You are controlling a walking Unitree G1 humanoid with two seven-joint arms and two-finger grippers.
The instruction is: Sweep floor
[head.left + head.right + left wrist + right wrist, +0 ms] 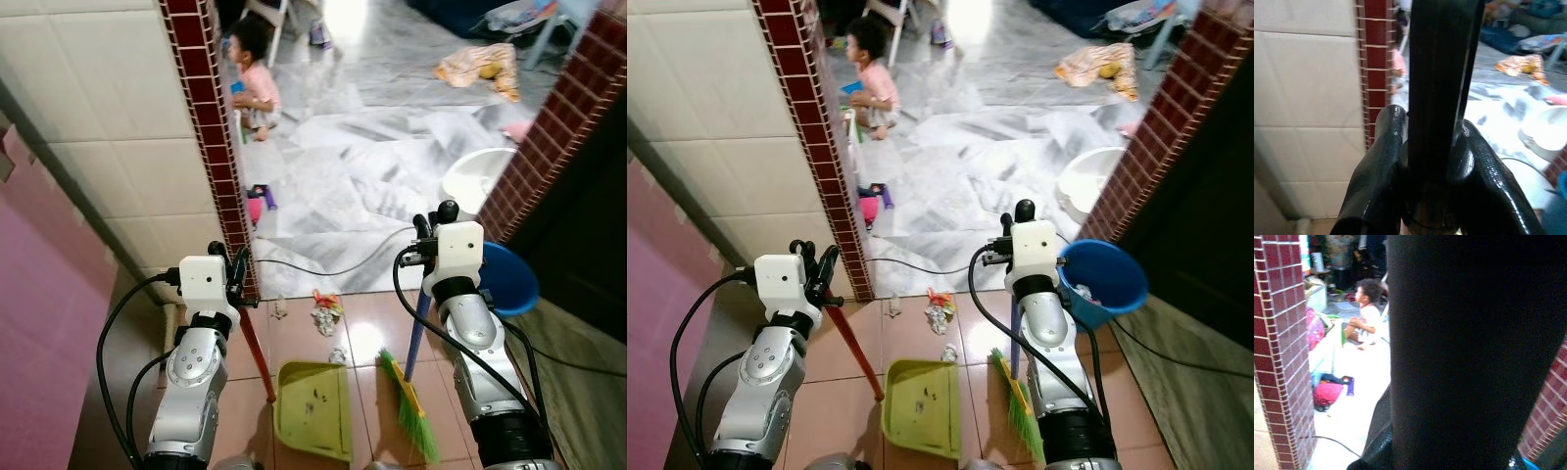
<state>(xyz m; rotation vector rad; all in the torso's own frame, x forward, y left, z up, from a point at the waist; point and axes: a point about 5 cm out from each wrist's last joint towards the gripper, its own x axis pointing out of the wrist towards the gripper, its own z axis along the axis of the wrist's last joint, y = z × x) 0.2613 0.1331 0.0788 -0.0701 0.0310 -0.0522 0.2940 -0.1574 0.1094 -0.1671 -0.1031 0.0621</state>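
Left wrist view: left gripper (1432, 161) pinches dustpan handle (257, 338); right gripper's (431, 235) closure can't tell. Risk: broom (411, 401) scatters litter (325, 315) past dustpan (313, 408).

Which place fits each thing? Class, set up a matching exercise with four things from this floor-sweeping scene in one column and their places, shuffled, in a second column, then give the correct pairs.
Things:
1. dustpan
2. broom
3. blue bucket
4. scraps of litter

Places:
A. on the tiles just ahead of the dustpan, near the doorway
B. on the floor between the two arms, its red handle in the left gripper
C. at the robot's right, beside the brick pillar
D. bristles on the tiles at the dustpan's right, its blue handle in the right gripper

Pairs: 1-B, 2-D, 3-C, 4-A
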